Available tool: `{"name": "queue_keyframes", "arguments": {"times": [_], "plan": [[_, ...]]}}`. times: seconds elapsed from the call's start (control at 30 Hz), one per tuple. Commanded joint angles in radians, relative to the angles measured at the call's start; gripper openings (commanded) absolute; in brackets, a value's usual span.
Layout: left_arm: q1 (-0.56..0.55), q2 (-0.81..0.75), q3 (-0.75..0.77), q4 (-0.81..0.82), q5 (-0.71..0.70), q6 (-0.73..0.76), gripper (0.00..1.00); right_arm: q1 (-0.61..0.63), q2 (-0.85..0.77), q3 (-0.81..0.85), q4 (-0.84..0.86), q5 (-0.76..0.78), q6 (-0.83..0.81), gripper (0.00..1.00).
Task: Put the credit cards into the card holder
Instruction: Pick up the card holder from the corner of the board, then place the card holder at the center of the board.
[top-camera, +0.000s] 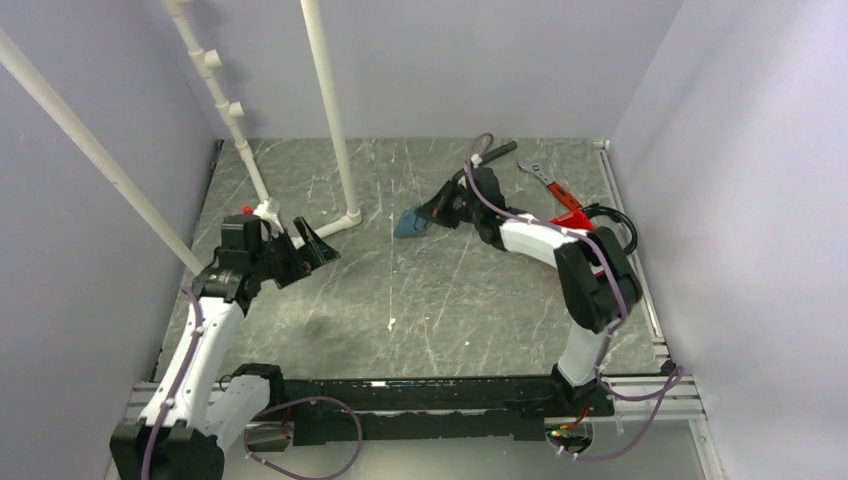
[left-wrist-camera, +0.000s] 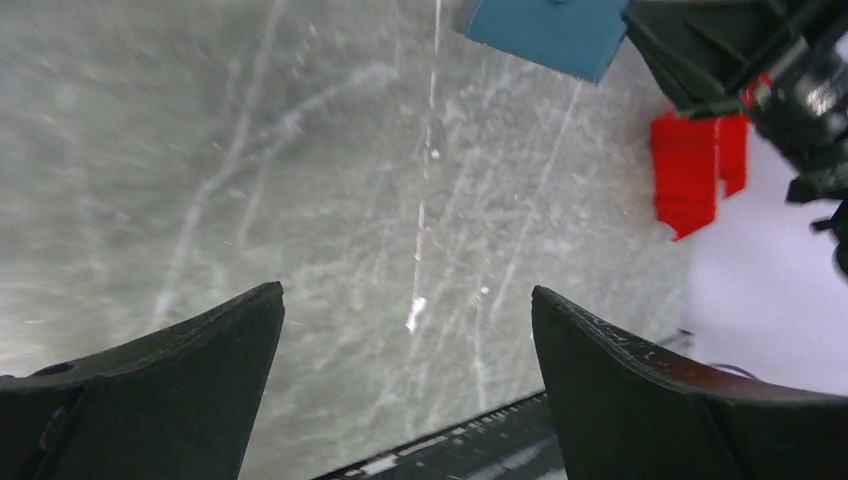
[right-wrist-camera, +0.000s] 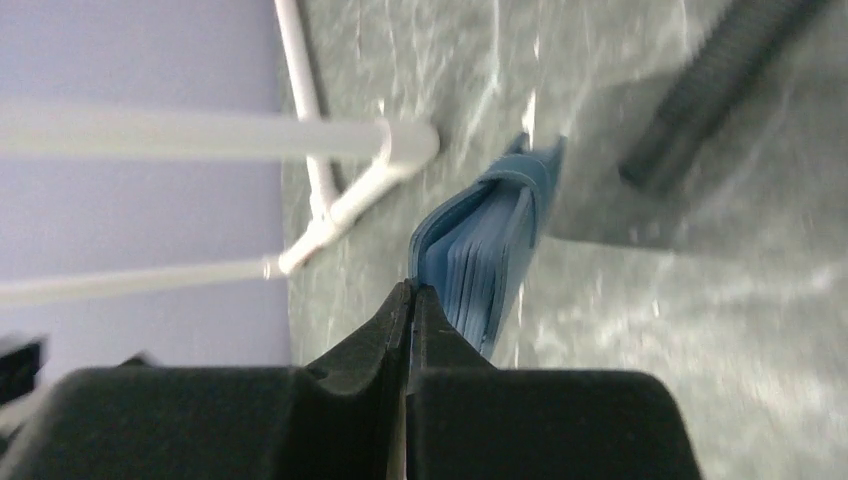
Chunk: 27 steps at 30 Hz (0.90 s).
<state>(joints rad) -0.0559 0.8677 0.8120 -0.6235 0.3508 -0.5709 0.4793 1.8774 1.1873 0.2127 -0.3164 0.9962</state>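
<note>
Wallet pinched, no cards seen

From above, our right gripper (top-camera: 430, 214) is shut at the blue wallet (top-camera: 408, 224) over the table (top-camera: 440, 300). The left gripper (top-camera: 318, 250) hangs wide open and empty, as its wrist view confirms. The right wrist view suggests a pinched flap; we find no cards, so loading remains.

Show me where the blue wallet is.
The card holder is mid-table in the top view, at the right gripper's tip, right of the white pipe frame.
</note>
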Motion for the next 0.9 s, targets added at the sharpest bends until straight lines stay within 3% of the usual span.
{"name": "queue_keyframes", "arguments": {"times": [0.0, 0.13, 0.27, 0.43, 0.6, 0.73, 0.87], "plan": [[-0.005, 0.050, -0.157, 0.278, 0.244, -0.272, 0.99, 0.033, -0.134, -0.250, 0.154, -0.066, 0.047, 0.00], [-0.028, 0.138, -0.306, 0.571, 0.350, -0.485, 0.99, 0.099, -0.215, -0.407, 0.230, 0.037, 0.081, 0.00], [-0.093, 0.230, -0.332, 0.666, 0.336, -0.551, 0.96, 0.191, -0.232, -0.451, 0.254, 0.073, 0.105, 0.00], [-0.189, 0.203, -0.338, 0.595, 0.207, -0.569, 0.93, 0.294, -0.272, -0.531, 0.266, 0.117, 0.145, 0.00], [-0.237, 0.066, -0.386, 0.265, -0.018, -0.692, 0.97, 0.345, -0.308, -0.596, 0.237, 0.062, 0.077, 0.00], [-0.237, 0.069, -0.456, 0.214, -0.005, -0.824, 0.97, 0.387, -0.270, -0.504, 0.004, 0.015, -0.166, 0.30], [-0.238, 0.142, -0.494, 0.299, 0.086, -0.876, 0.90, 0.387, -0.328, -0.510, -0.104, 0.099, -0.445, 0.39]]}}
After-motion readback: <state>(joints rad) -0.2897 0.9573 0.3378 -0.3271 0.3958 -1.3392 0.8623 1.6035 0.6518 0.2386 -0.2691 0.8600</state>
